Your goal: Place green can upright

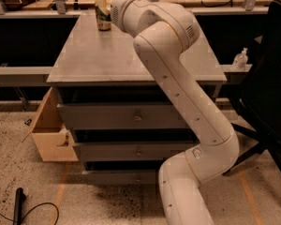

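My gripper (102,2) is at the far left corner of the grey cabinet top (131,55), with the white arm reaching over it from the front right. It is shut on the green can (103,21). The can is upright in it. I cannot tell whether its base touches the top. The green can is mostly hidden; the can showing below the gripper is the orange-gold one.
The cabinet has several drawers (136,118). An open cardboard box (49,137) stands on the floor at its lower left. A black office chair (271,88) stands to the right, beside a small clear bottle (240,59) on a ledge. Cluttered benches run along the back. A black cable (18,205) lies on the floor.
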`<state>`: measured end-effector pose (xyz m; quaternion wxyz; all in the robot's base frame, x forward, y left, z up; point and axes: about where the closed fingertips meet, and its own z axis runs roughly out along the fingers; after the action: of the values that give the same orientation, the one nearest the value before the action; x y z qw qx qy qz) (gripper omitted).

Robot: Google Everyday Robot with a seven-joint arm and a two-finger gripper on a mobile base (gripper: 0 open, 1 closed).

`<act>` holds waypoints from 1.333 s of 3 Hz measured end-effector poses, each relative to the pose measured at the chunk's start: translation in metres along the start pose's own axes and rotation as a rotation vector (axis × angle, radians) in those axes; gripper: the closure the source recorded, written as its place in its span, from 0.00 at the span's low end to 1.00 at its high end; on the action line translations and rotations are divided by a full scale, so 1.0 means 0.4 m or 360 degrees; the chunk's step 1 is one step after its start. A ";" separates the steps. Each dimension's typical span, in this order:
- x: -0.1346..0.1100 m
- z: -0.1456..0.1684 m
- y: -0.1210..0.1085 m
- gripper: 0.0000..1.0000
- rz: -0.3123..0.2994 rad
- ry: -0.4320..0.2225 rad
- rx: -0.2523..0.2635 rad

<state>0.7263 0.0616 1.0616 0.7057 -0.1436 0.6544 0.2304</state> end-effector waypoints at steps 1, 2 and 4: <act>0.020 -0.005 0.034 1.00 -0.0043 -0.0038 -0.0067; 0.059 -0.003 0.063 1.00 -0.0106 -0.0029 -0.0040; 0.123 0.044 -0.004 1.00 -0.0002 -0.0035 0.0149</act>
<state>0.7441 0.0757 1.0146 0.7190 -0.1081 0.6566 0.2006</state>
